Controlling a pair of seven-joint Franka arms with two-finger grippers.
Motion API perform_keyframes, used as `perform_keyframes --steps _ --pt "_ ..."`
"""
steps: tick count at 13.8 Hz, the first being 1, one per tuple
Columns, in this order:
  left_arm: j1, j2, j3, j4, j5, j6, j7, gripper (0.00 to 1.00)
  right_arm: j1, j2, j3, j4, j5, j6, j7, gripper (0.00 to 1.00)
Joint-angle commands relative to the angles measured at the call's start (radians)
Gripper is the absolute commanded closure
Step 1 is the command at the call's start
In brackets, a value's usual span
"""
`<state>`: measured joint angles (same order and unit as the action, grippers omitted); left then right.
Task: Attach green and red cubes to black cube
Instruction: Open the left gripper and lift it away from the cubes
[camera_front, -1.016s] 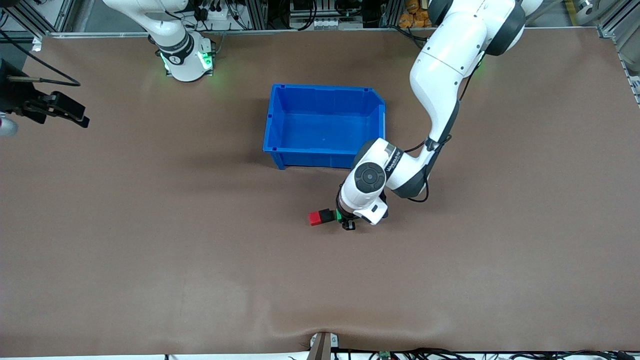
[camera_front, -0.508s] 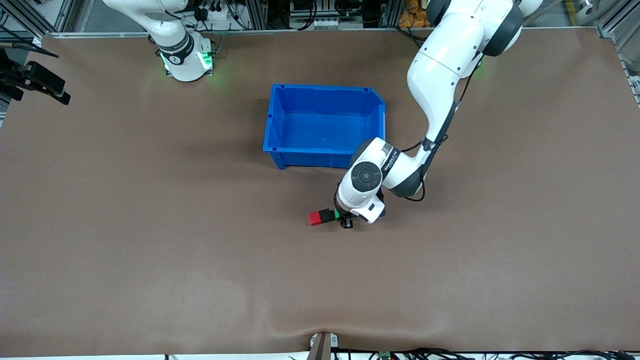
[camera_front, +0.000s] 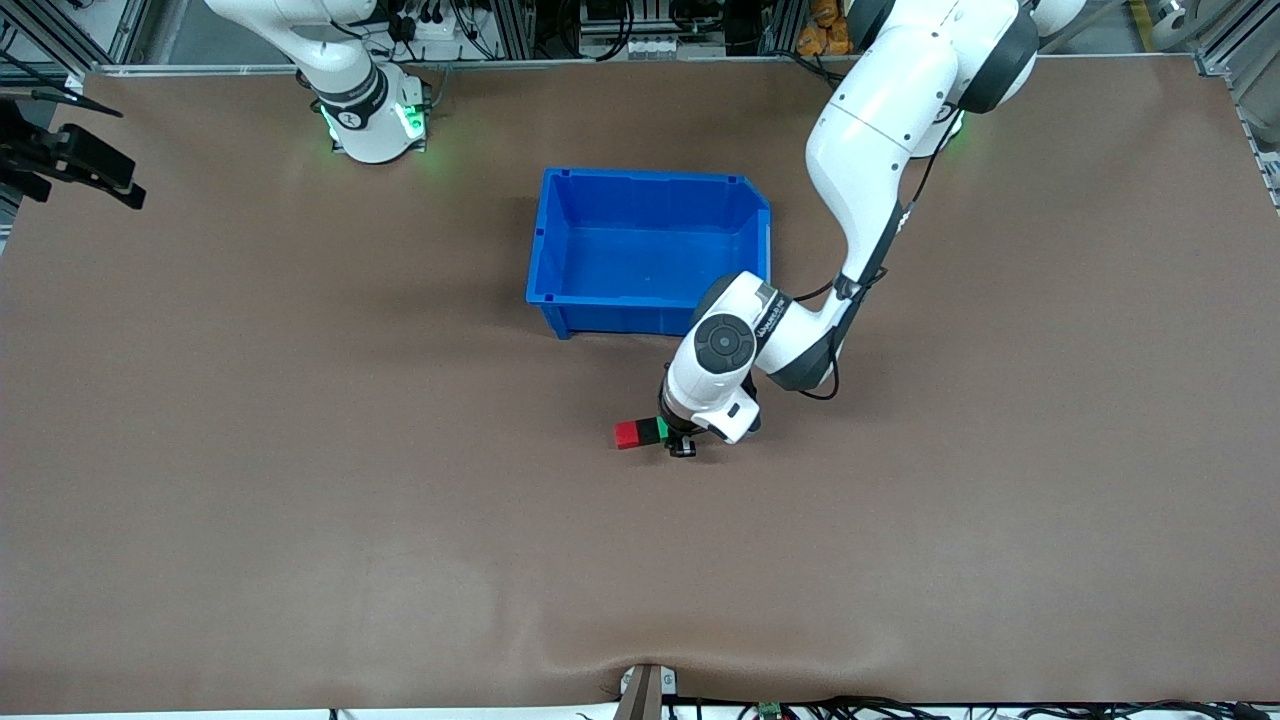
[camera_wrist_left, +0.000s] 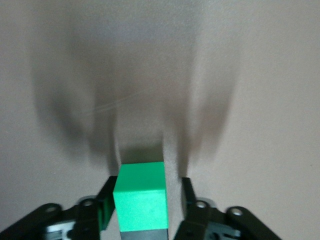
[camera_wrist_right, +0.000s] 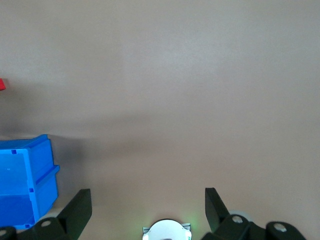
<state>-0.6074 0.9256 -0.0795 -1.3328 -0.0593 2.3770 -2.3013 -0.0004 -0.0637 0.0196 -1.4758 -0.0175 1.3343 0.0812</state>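
Observation:
The red cube (camera_front: 627, 435), the black cube (camera_front: 646, 432) and the green cube (camera_front: 661, 429) lie in a touching row on the table, nearer the front camera than the blue bin. Black is in the middle and green is at the end toward the left arm. My left gripper (camera_front: 673, 434) is low over that end, opening around the green cube (camera_wrist_left: 140, 205), with one finger on each side (camera_wrist_left: 146, 180). My right gripper (camera_front: 110, 180) waits high at the right arm's end of the table. It is open and empty (camera_wrist_right: 147, 192).
The empty blue bin (camera_front: 548, 250) stands mid-table, farther from the front camera than the cubes; my left arm's wrist overlaps its corner. The bin (camera_wrist_right: 25, 185) and a sliver of the red cube (camera_wrist_right: 1, 84) also show in the right wrist view.
My left gripper has slid toward the right arm's end with the green cube, nudging the row slightly that way. My right gripper rose a little a second ago, then held still.

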Motion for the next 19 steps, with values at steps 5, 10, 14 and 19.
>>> perform_keyframes --steps 5,10,14,19 --pt "-0.014 -0.031 0.012 0.02 0.14 -0.039 0.075 0.0 0.027 0.013 -0.052 0.026 -0.036 0.028 -0.196 0.0" --pt "0.006 -0.1 0.012 0.003 0.187 -0.116 0.207 0.0 0.047 0.008 -0.093 0.023 -0.002 0.02 -0.193 0.0" --pt "0.125 -0.184 0.024 -0.008 0.187 -0.234 0.516 0.0 0.051 0.015 -0.093 0.025 0.002 0.025 -0.193 0.0" --pt "0.276 -0.411 0.015 -0.162 0.184 -0.32 0.819 0.0 0.053 0.015 -0.093 0.025 0.022 0.02 -0.193 0.0"
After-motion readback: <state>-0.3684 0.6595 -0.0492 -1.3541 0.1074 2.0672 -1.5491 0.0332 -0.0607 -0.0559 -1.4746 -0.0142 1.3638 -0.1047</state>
